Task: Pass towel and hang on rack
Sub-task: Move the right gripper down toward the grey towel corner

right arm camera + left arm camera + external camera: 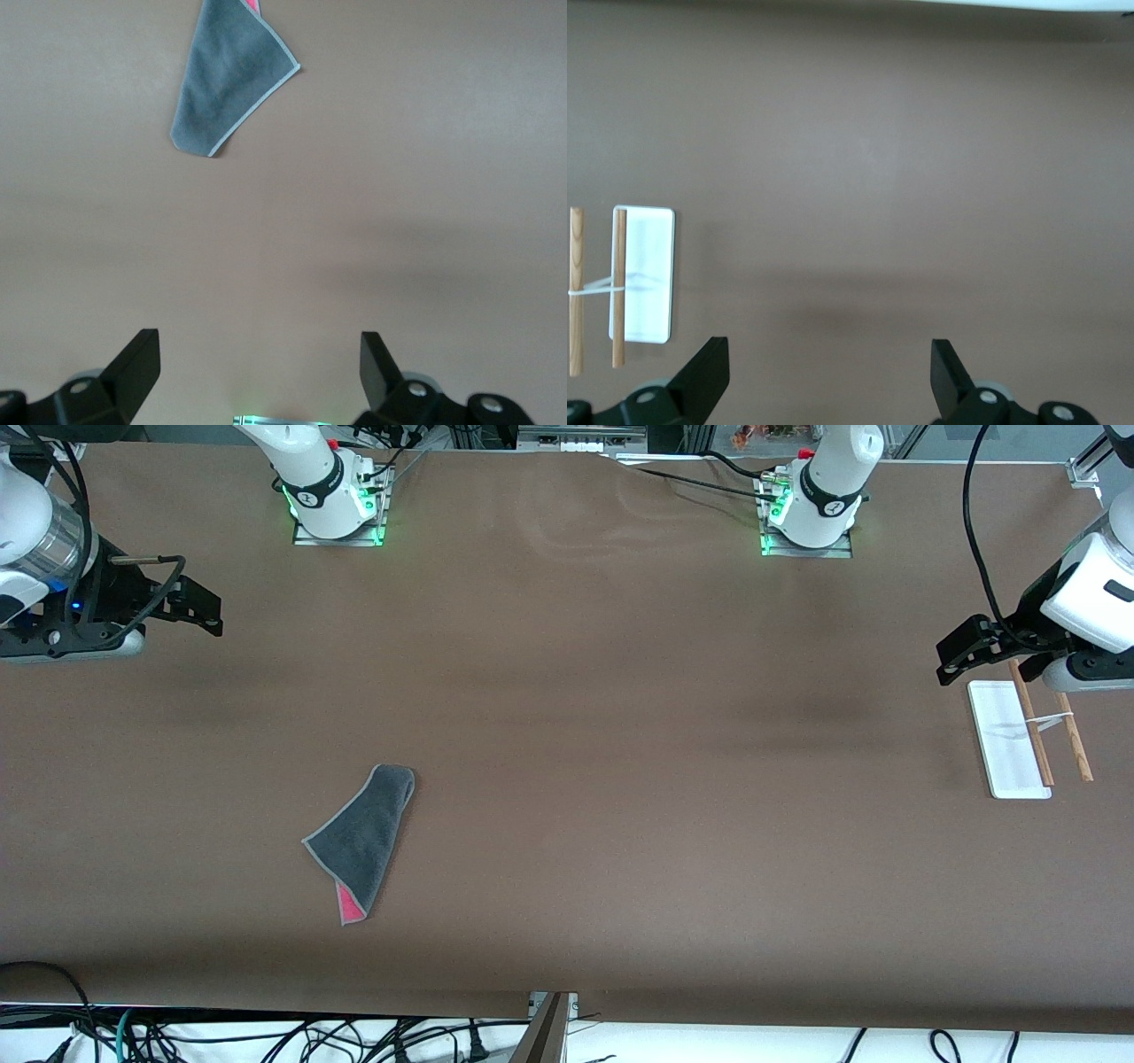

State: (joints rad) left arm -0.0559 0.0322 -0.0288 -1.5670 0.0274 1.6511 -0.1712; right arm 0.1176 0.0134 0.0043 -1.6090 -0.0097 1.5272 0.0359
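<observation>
The towel [363,841] lay folded on the brown counter [620,779], toward the right arm's end, well apart from both claws; the right claw [199,607] hovered wide open and empty; the left claw [961,657], also spread and empty, hung just beside the rack [1010,744].

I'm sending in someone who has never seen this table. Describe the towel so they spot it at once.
On the brown table, look toward the right arm's end, in the part nearer the front camera, well away from the white-based rack at the left arm's end. There the towel lies flat and folded. It is the only cloth: dark grey, light stitched edge, a pink-red corner peeking out.
</observation>
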